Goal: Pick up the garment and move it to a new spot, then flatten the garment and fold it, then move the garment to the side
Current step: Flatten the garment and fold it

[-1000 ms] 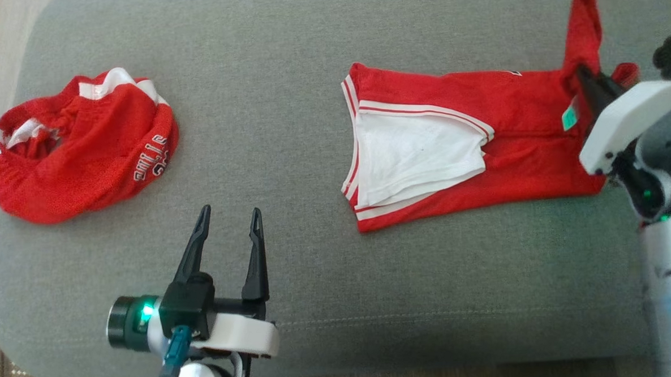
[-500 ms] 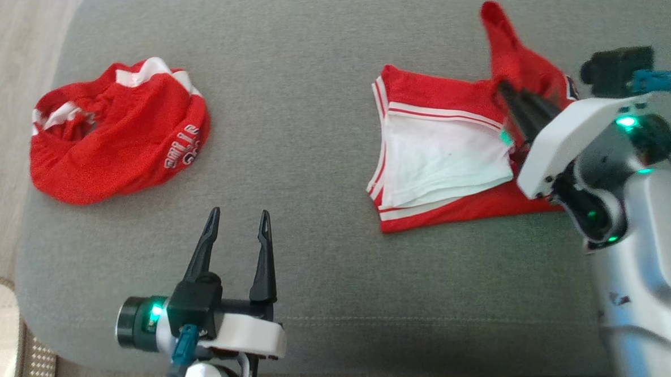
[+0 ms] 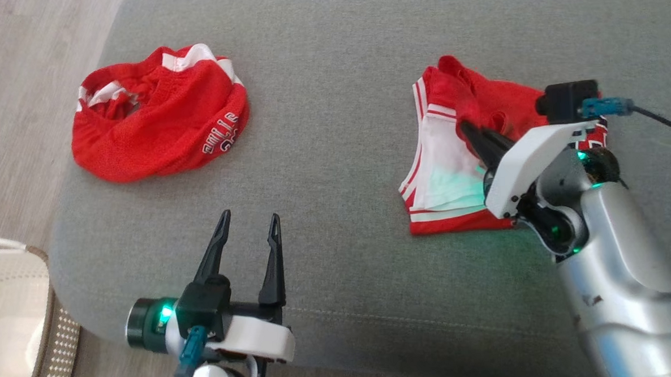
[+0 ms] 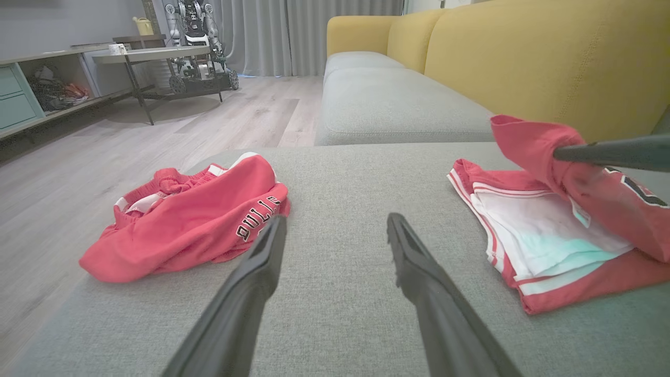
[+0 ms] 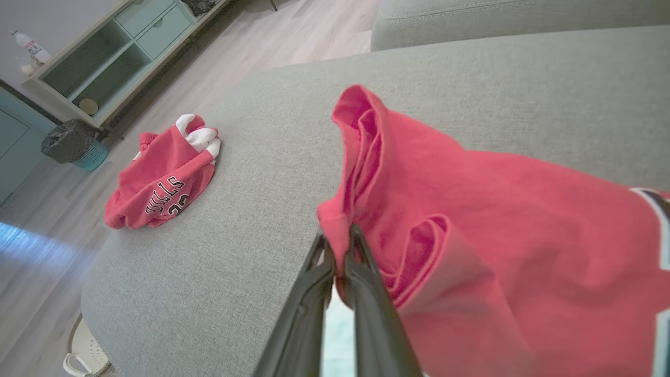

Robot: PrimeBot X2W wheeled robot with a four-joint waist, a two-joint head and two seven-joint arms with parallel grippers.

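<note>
Fig.: red garment point(image 3: 445, 172), part-folded on the right of the grey cushion point(image 3: 337, 98), is held by a bunched edge clamped in the R gripper point(image 5: 340, 246), L gripper point(image 3: 246, 220) spread & idle; fabric is judged light, limp, slip-prone, so hems are best pinched.

Cushion point(image 3: 334, 154): garment point(image 3: 442, 172) on its right part (one end lifted); crumpled shorts point(image 3: 157, 134) on its left part; basket point(image 3: 7, 316) off its near-left corner, on floor point(image 3: 25, 83).
</note>
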